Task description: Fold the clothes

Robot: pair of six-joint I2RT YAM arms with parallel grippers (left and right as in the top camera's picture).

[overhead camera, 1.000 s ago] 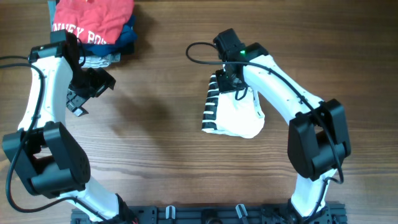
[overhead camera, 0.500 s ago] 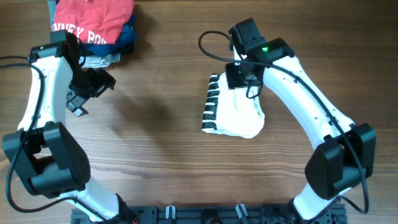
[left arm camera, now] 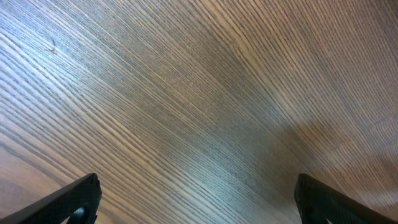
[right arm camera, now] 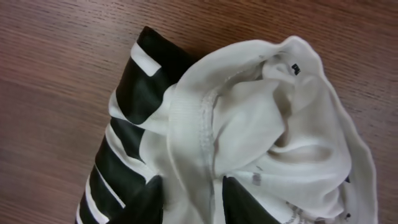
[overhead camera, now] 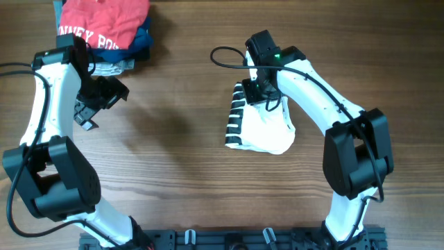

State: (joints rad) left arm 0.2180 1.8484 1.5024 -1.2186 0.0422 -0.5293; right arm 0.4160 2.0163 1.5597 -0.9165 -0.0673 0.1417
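A brown wooden bench (overhead camera: 180, 160) with fine straight grain fills the scene. The white T-shirt (overhead camera: 269, 133) lies on it right of centre, a soft, rumpled bundle of thin fabric. Well to the left of the T-shirt, at the bench's far edge, a red garment (overhead camera: 104, 21) with white lettering tops a stack of folded navy (overhead camera: 143, 38) and pale (overhead camera: 111, 68) garments. The left claw (overhead camera: 89, 111) hovers far left of the T-shirt, just beside that stack, its fingers spread wide over bare wood. The right claw (overhead camera: 262, 94) sits at the T-shirt's far end, its two dark fingers (right arm camera: 152, 200) still apart, closing above a stitched fold of white cloth. A black patch with white stripes (overhead camera: 236, 117) wraps the T-shirt's left side. A small dark tag (right arm camera: 293, 68) shows among the folds.
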